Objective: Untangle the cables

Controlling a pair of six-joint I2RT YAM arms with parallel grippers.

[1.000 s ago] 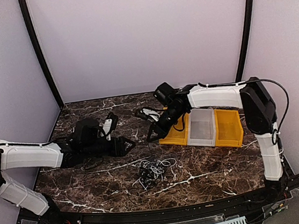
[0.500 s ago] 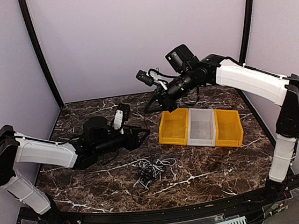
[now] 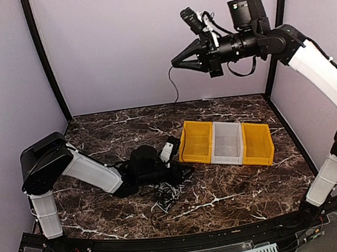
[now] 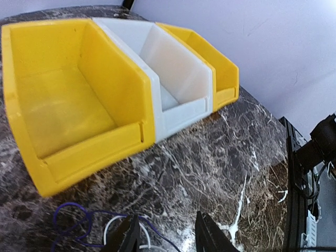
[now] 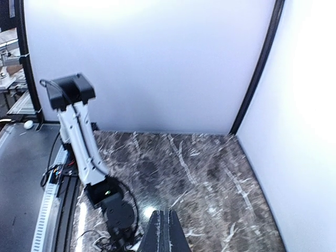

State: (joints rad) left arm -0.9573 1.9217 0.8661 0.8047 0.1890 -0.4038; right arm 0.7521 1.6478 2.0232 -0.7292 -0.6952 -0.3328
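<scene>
The cables (image 3: 170, 191) lie as a tangled black, grey and white heap on the marble table, in front of the bins. My left gripper (image 3: 184, 171) sits low at the heap's upper right edge. In the left wrist view the left gripper (image 4: 167, 216) is open, and white and dark cable loops (image 4: 113, 227) lie by its left finger (image 4: 128, 239). My right gripper (image 3: 174, 63) is raised high near the back wall. It is shut, and a thin black cable (image 3: 171, 88) hangs from its tips. In the right wrist view the right gripper (image 5: 169, 214) has its fingers pressed together.
Three bins stand side by side right of centre: a yellow bin (image 3: 196, 142), a white bin (image 3: 228, 143) and another yellow bin (image 3: 258, 144). All look empty in the left wrist view. The left arm (image 3: 95, 174) stretches low across the table's left half.
My right arm has swung up from the bins to high near the back wall, with the thin black cable trailing. My left arm has moved right and down to the heap, its jaws narrowing.
</scene>
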